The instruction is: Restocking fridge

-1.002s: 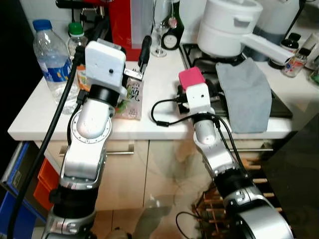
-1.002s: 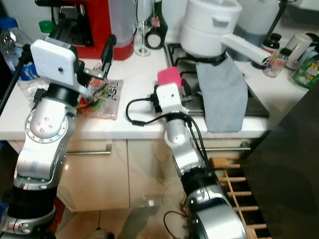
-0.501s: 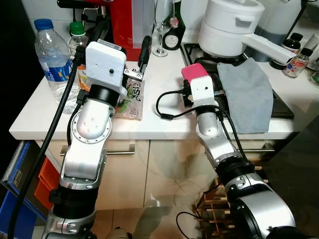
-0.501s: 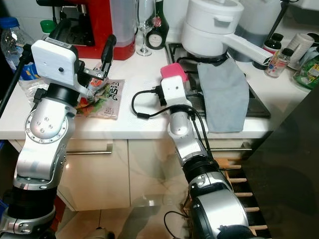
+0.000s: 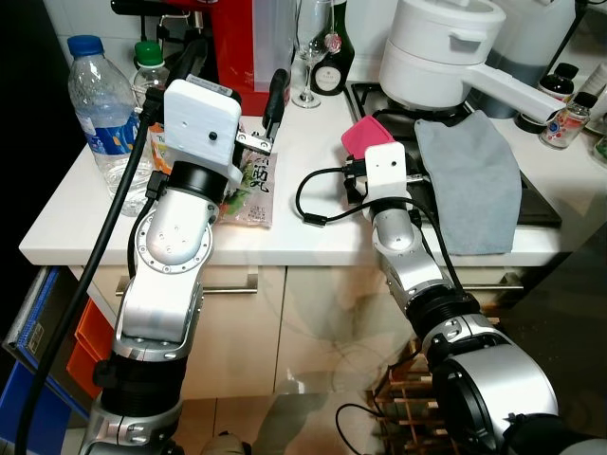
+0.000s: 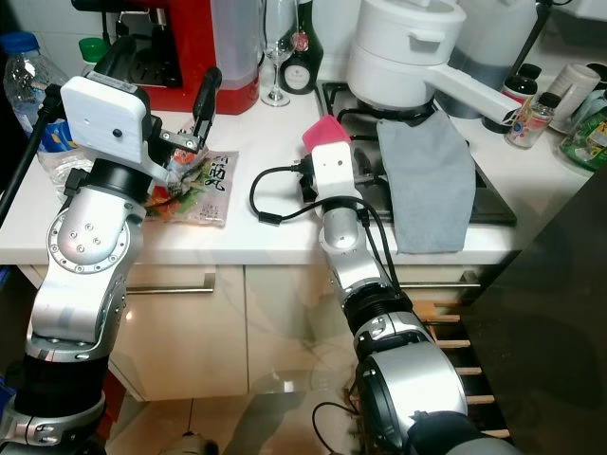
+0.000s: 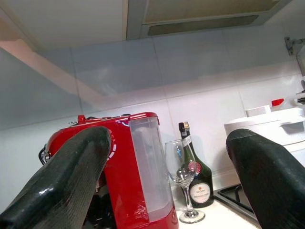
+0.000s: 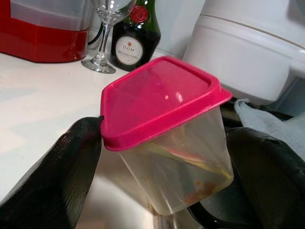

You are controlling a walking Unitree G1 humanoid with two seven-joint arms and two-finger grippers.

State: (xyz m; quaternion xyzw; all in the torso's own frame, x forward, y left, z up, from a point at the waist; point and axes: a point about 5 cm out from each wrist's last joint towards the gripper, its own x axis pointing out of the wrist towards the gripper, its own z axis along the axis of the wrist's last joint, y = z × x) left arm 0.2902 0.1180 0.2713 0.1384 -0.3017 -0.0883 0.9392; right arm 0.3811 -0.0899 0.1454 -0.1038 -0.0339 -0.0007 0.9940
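My right gripper (image 8: 164, 157) is shut on a clear tub with a pink lid (image 8: 162, 98). It holds the tub tilted, just above the white counter (image 5: 313, 232) by the stove's corner; food scraps show inside. In the eye views the pink-lidded tub (image 5: 363, 136) peeks out behind the wrist's white box. A printed vegetable packet (image 5: 254, 185) lies flat on the counter. Raised above the packet is my left gripper (image 5: 235, 81), open and empty, with its fingers (image 7: 62, 181) spread wide toward the back wall. A water bottle (image 5: 100, 104) stands at the counter's left end.
A red coffee machine (image 5: 237, 43), a wine glass (image 5: 305, 57) and a dark bottle (image 5: 332, 66) line the back wall. A white pot (image 5: 436, 52) sits on the stove, with a grey cloth (image 5: 469, 180) draped in front. Small bottles (image 5: 560, 109) stand far right.
My right wrist has reached further in over the counter, and the pink-lidded tub now tilts more. The left arm has stayed put.
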